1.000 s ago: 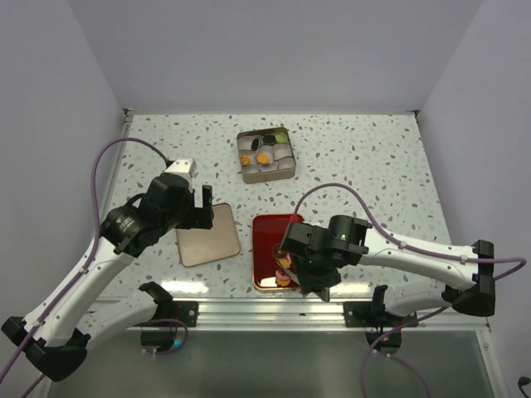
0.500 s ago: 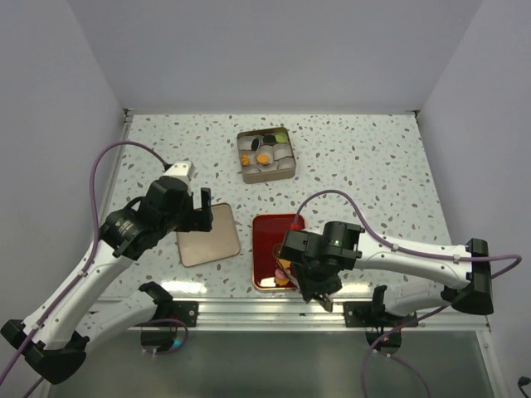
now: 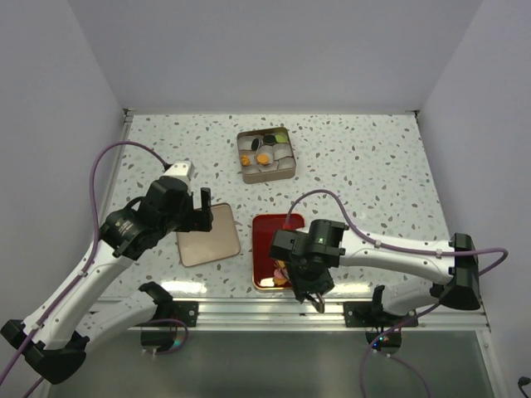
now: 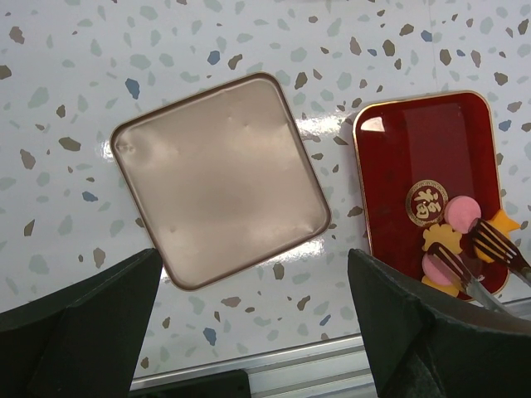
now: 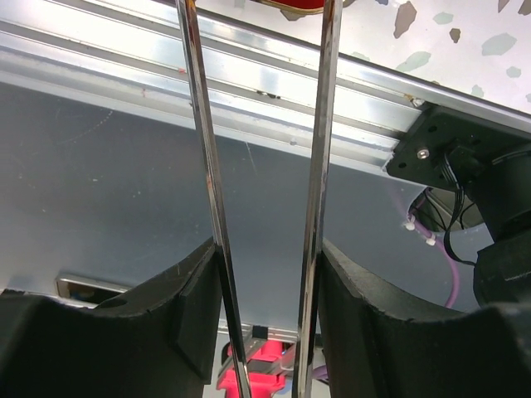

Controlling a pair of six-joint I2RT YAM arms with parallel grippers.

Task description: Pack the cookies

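Several cookies, pink and orange, lie at the near end of the red tray. In the top view they peek out at the tray's near end, mostly hidden by my right arm. More cookies sit in the square tin at the back. My right gripper is shut on the metal tongs, whose forked tips hang over the pink and orange cookies. My left gripper stands wide open and holds nothing, hovering by the tin lid.
The tin lid lies flat to the left of the red tray. An aluminium rail runs along the table's near edge, with both arm bases bolted to it. Purple cables loop above both arms.
My right arm has shifted slightly left, still holding the tongs over the tray's near end. The left arm has hardly moved.
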